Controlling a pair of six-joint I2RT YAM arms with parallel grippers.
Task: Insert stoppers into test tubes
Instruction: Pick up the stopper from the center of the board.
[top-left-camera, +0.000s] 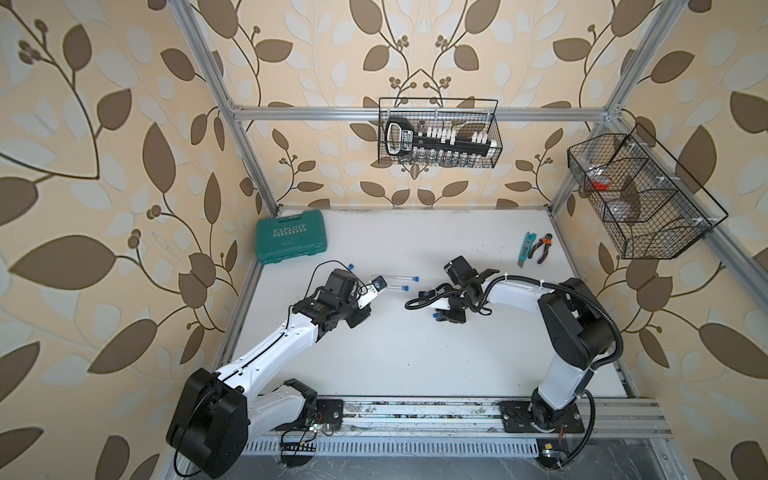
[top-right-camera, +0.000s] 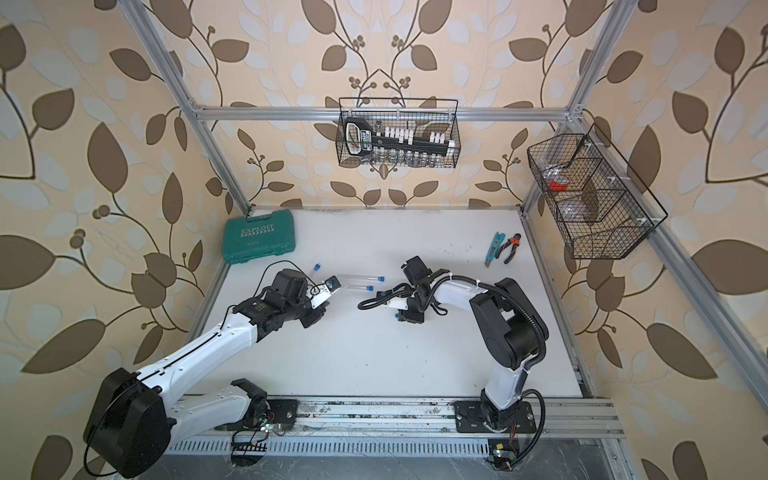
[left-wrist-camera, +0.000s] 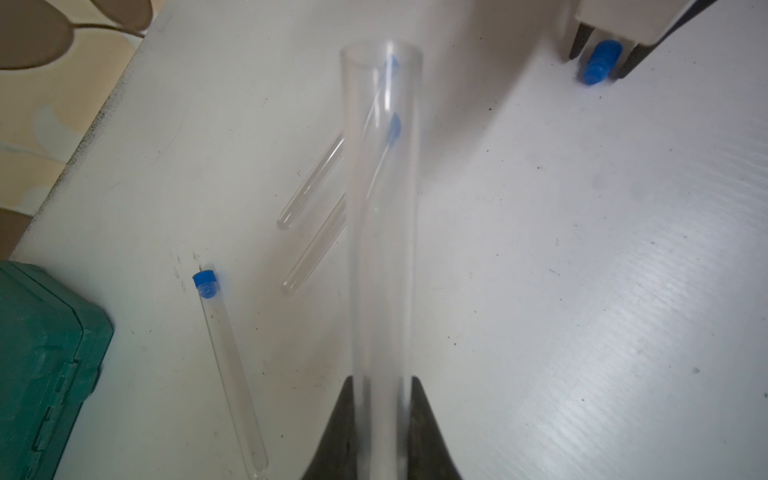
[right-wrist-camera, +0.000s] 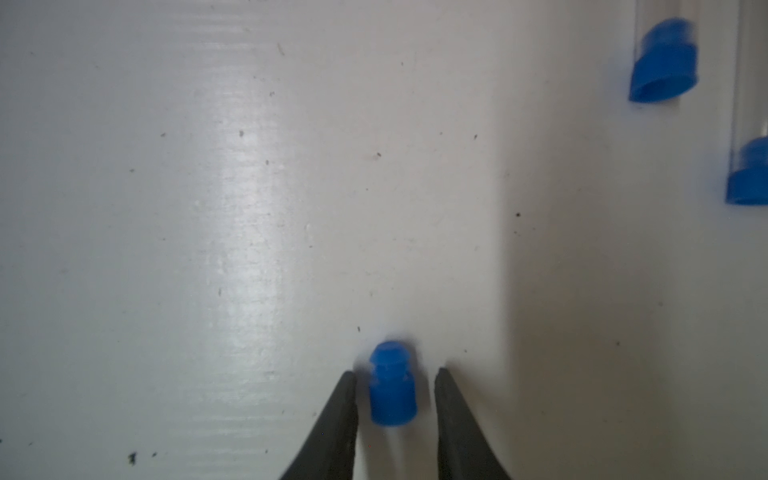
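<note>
Three stoppered tubes (left-wrist-camera: 232, 365) lie on the worktop (left-wrist-camera: 582, 291), one just beside the green case (left-wrist-camera: 41, 353) and two side by side farther out. By my reading, the step in hand is the fourth and last pairing.

The left gripper (left-wrist-camera: 382, 380) has its fingers (left-wrist-camera: 340, 424) pinching the open tube (left-wrist-camera: 382, 208) near its closed end, which they hide. The tube's long axis runs straight out from the fingers. Its open mouth is at the far end, facing away from the wrist and out over the paired tubes.

The right gripper (right-wrist-camera: 395, 374) is low at the worktop with its fingers spread, one on either side of the loose stopper (right-wrist-camera: 392, 386). A gap shows on each side, so nothing is gripped yet. The stopper lies on its side with its long axis along the fingers, its narrower ribbed end pointing away from the wrist and its wider cap toward it.

The next move calls for the right fingers to pinch the cap squarely and lift it. They then need to bring the ribbed end to face the open mouth, line up the two axes and press along them while the left grip holds firm. In the left wrist view the right gripper sits well off the tube's line, so some turning of a wrist seems needed.
</note>
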